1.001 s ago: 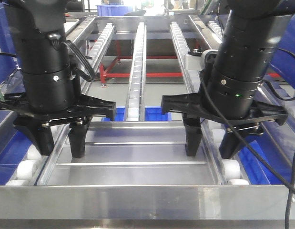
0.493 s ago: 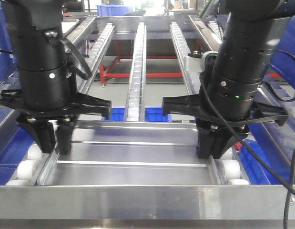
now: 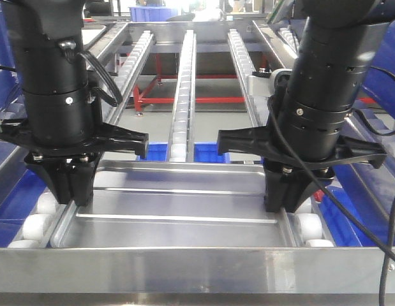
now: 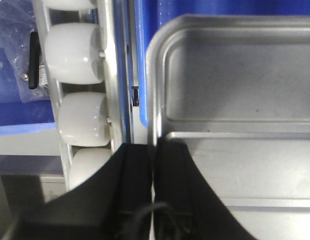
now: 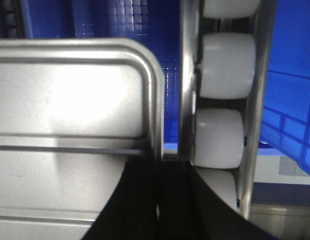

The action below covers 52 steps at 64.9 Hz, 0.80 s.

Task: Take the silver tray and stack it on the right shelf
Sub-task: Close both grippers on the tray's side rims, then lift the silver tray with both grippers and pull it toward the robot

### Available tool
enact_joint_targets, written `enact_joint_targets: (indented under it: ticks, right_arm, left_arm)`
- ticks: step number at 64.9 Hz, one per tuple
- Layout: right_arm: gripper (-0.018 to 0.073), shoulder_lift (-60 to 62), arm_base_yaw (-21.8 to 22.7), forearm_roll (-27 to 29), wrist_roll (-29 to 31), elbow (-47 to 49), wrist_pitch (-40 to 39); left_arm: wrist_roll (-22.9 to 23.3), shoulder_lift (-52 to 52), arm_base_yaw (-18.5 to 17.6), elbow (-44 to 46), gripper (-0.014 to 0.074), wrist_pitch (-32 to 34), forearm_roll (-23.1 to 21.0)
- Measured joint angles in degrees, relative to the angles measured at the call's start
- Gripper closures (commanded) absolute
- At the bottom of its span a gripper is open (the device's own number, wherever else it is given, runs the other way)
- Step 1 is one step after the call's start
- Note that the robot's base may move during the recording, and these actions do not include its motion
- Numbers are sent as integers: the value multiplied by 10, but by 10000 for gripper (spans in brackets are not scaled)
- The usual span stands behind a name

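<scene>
Black-fingered, my left hand (image 3: 73, 191) is pinched on the left rim of the silver tray (image 3: 178, 207), which sits at the near end of the middle shelf (image 3: 182, 95), just behind its front rail (image 3: 197, 268); my right hand (image 3: 285, 197) clamps the tray's right rim.

The left hand (image 4: 153, 156) pinches the silver tray's (image 4: 235, 75) rim beside white rollers (image 4: 80, 118).

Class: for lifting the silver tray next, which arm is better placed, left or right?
Neither alone: left pincer and right pincer each pinch an opposite rim of the silver tray, so both lift together.
</scene>
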<state>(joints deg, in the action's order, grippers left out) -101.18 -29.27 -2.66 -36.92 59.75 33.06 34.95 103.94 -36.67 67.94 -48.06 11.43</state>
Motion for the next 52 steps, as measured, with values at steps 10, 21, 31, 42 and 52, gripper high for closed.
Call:
enact_joint_targets:
  ticks: [10, 21, 31, 42, 52]
  right_arm:
    - [505, 0, 0, 0, 0, 17, 28]
    - [505, 10, 1, -6, 0, 61, 93]
    - [505, 35, 1, -9, 0, 99, 143]
    - [505, 74, -3, -7, -15, 105, 185]
    - [505, 117, -30, -7, -47, 81, 194]
  left_arm:
    - [0, 1, 0, 9, 696, -6, 0]
    - [-3, -4, 0, 40, 696, -36, 0]
    - [-3, -46, 1, 54, 696, -68, 0]
    - [-7, -109, 1, 52, 697, -95, -26]
    - [6, -170, -12, 9, 697, -103, -32]
